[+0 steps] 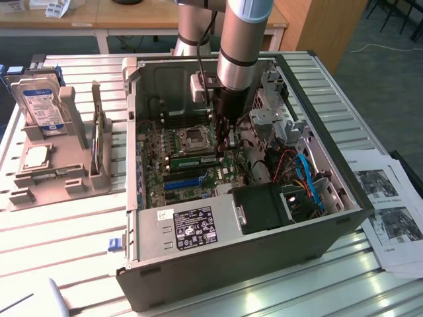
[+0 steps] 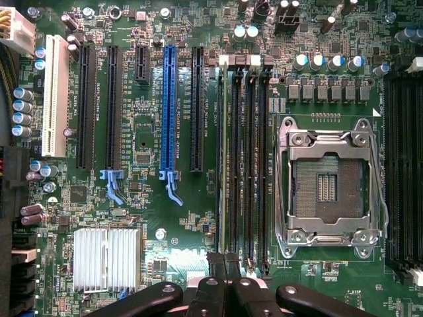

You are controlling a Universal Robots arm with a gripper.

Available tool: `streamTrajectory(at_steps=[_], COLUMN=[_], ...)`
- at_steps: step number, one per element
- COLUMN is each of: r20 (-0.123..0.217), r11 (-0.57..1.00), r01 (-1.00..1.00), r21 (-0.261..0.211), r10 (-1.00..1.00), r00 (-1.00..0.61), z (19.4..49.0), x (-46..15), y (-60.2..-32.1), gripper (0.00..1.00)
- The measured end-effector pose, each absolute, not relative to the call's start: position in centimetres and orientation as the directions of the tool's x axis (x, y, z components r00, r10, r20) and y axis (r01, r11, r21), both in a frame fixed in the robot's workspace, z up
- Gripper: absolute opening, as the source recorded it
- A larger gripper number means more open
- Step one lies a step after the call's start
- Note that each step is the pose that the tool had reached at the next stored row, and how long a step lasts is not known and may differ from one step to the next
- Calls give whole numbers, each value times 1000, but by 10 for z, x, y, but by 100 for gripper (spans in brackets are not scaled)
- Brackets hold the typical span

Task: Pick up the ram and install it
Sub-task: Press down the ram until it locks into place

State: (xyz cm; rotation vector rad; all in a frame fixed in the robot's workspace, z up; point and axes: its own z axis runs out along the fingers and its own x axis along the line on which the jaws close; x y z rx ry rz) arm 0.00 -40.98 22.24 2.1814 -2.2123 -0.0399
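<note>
The ram, a green stick with a pale label, stands on edge in a slot on the motherboard inside the open computer case. My gripper reaches down into the case and hangs right at the stick's end on the exterior view's right. In the wrist view the ram shows edge-on as a thin pale-green line in the memory slot nearest the black expansion slots. My gripper is shut, its fingertips pressed together over that end of the slots with nothing between them.
A blue expansion slot and an open CPU socket flank the memory slots. A drive cage and coloured cables crowd the arm. Outside the case stand a grey fixture with a hard drive, and papers.
</note>
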Motion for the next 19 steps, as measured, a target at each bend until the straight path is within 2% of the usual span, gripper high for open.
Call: streamTrajectory(at_steps=[19], r20=[11], r11=[14], r01=[-999], r21=[44], r10=[-1000], r00=[-14], z=[241], x=[0], y=[-410], gripper=[10])
